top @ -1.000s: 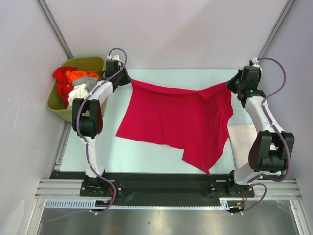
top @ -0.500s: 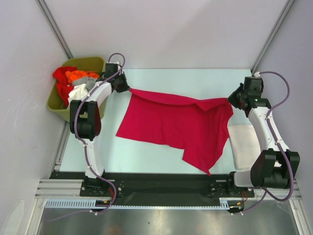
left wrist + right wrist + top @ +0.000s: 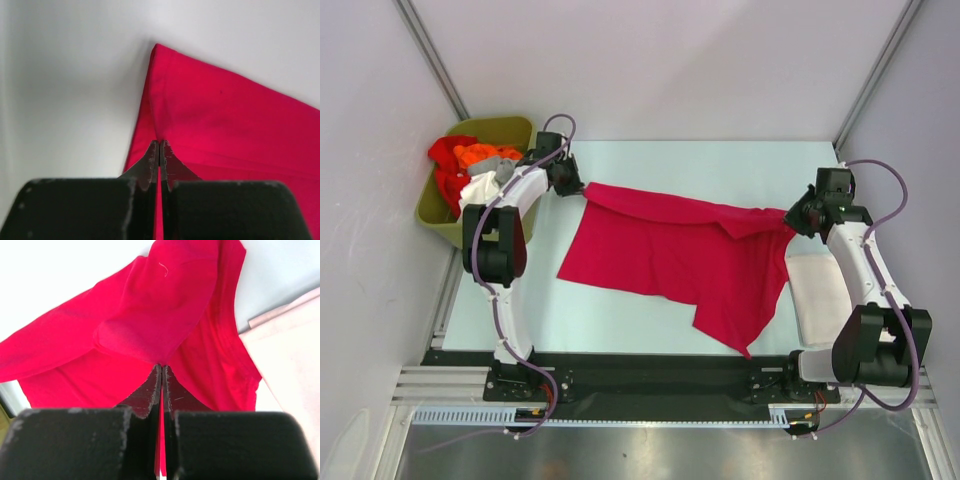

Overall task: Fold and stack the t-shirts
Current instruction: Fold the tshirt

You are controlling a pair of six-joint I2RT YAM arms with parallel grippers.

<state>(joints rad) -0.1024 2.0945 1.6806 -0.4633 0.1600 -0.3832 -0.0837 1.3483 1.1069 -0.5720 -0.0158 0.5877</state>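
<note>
1. From above: the crimson-red soft cloth t-shirt lies spread across the middle of the pale table, with its far edge strung between my two hands. My left gripper pinches the far-left corner and my right gripper the far-right one. An off-white folded cloth t-shirt lies just beside the red one's right edge. More coloured t-shirts are heaped in the olive-green plastic bin off the table's left side.
2. Left wrist: my left gripper is clamped tight on a hemmed edge of the red cloth, whose corner points away over bare table.
3. Right wrist: my right gripper is closed on a bunched fold of the same shirt. I think it is a sleeve or shoulder, but the crumpling hides which.
4. Handling, as I judge it: the shirt is light and limp, so it will sag, wrinkle and drag on the table. The doubled hems and seams near the corners give the surest hold, whereas a single thin layer could slip free.
</note>
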